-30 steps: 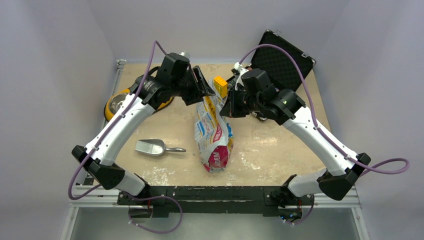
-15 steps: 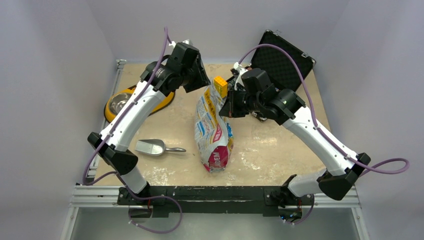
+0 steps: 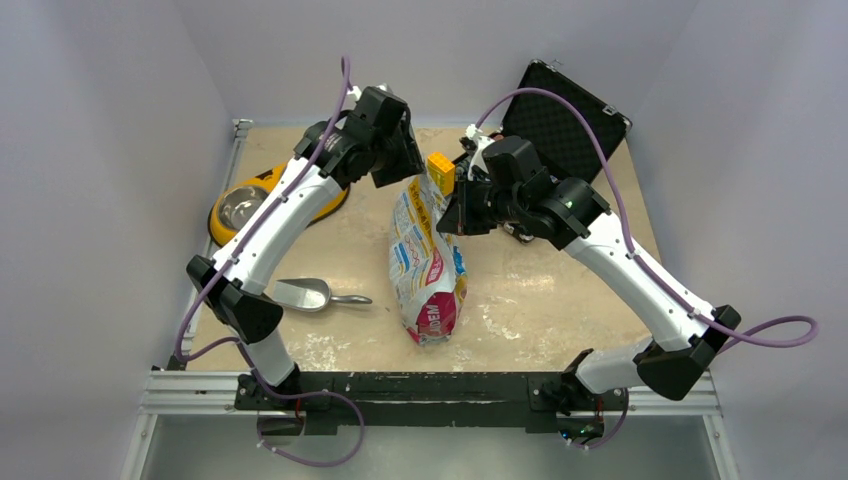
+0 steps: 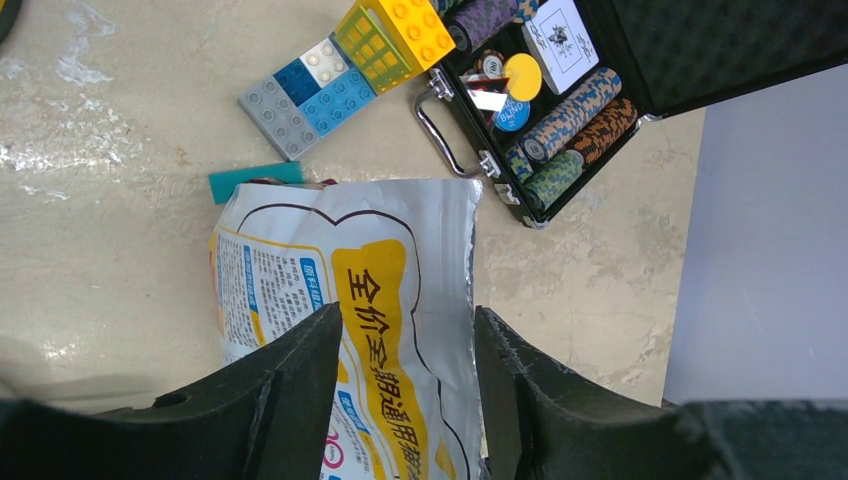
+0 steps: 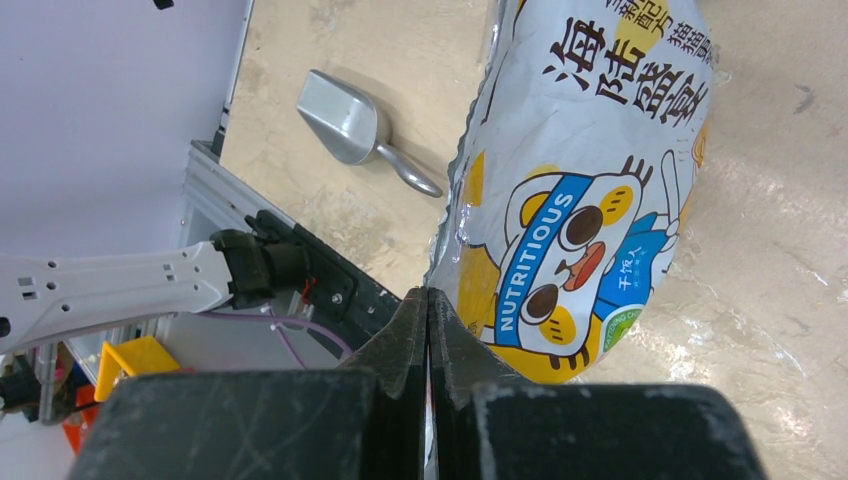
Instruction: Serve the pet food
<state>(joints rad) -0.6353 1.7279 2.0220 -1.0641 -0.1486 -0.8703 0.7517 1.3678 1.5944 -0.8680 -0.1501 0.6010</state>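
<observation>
The glossy white-yellow-magenta pet food bag (image 3: 428, 265) lies in the middle of the table, its top end raised toward the back. No kibble shows; it is hidden inside the bag. My right gripper (image 3: 452, 213) is shut on the bag's side edge near the top; the right wrist view shows the shut jaws (image 5: 428, 296) pinching the foil edge beside the cartoon animal on the bag (image 5: 590, 200). My left gripper (image 3: 403, 168) is open above the bag's top end; in the left wrist view it (image 4: 408, 335) straddles the bag (image 4: 380, 280) without touching it.
A steel bowl in a yellow ring (image 3: 238, 207) sits at the left. A metal scoop (image 3: 305, 293) lies front left, and it shows in the right wrist view (image 5: 350, 122). Yellow, blue and grey toy bricks (image 4: 340, 65) and an open black case of poker chips (image 4: 560, 95) sit behind the bag.
My left arm has swung right and back, away from the bowl, until its open gripper is over the bag's top end. The right gripper has kept its hold on the bag.
</observation>
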